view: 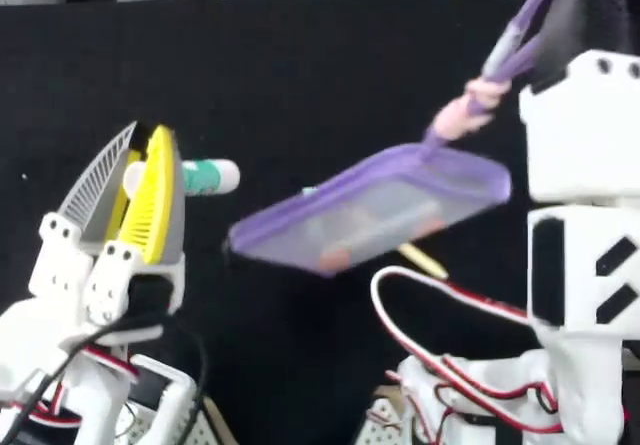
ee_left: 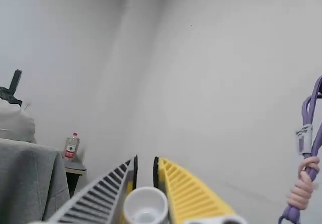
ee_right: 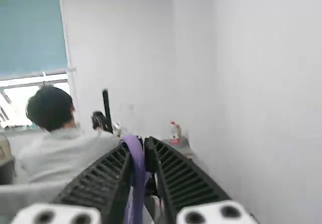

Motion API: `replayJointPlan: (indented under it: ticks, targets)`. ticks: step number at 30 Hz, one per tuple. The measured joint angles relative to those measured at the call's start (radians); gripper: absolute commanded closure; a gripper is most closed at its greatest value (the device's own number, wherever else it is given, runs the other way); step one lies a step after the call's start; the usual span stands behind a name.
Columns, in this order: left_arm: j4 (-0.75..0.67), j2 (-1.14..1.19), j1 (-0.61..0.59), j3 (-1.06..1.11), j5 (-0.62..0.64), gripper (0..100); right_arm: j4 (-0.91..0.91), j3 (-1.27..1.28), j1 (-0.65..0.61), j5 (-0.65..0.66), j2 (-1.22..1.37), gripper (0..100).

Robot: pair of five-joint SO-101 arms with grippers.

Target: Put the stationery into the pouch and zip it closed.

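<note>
— Where do we have the pouch?

— Our right gripper (ee_right: pixel 138 142) is clenched on the purple strap (ee_right: pixel 134 176), with its black jaws pressed to either side of it. In the high view the strap runs down past a pink knotted charm (view: pixel 462 113) to the pouch (view: pixel 370 210). The pouch hangs in the air over the black table (view: pixel 300 65), tilted, with its lower end toward our left arm.

— Anything inside it?

— Pale shapes and an orange spot show through its clear side, but they are too blurred for us to name. A thin yellow stick (view: pixel 424 261) shows just under the pouch's lower edge.

— And our left side?

— Our left gripper (view: pixel 148 130) grasps a glue stick (view: pixel 205 177), white with a green band. It is pinched crosswise between the grey ribbed jaw and the yellow one. Its free end sticks out toward the pouch without touching it. From the left wrist we see the glue stick's round white end sitting between the two jaws, which point at a pale wall (ee_left: pixel 211 73). The strap and charm hang farther off.

— So the glue stick is not in the pouch?

— No. It is in our left grasp, beside the pouch and apart from it.
</note>
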Motion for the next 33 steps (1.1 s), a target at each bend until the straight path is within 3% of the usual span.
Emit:
replayJointPlan:
  ticks: [3, 9, 16, 22, 29, 33]
  targets:
    - [0.0, -0.066, -0.054, 0.035, 0.0, 97, -0.115, 0.011, -0.058, -0.092, 0.009, 98.4]
    - [0.0, -0.095, -0.184, 0.046, 0.0, 97, -0.195, 0.101, -0.318, -0.11, 0.012, 98.4]
    - [0.0, -0.095, -0.298, 0.046, 0.0, 97, -0.198, 0.338, -0.534, 0.077, 0.018, 98.4]
    - [0.0, -0.095, -0.305, 0.046, 0.0, 97, -0.19, 0.41, -0.632, 0.101, 0.02, 98.4]
    - [0.0, -0.101, -0.305, 0.052, -0.006, 97, 0.109, 0.373, -0.663, 0.101, -0.015, 98.4]
    - [0.0, -0.101, -0.305, 0.052, -0.028, 97, 0.249, 0.348, -0.664, 0.169, -0.103, 98.4]
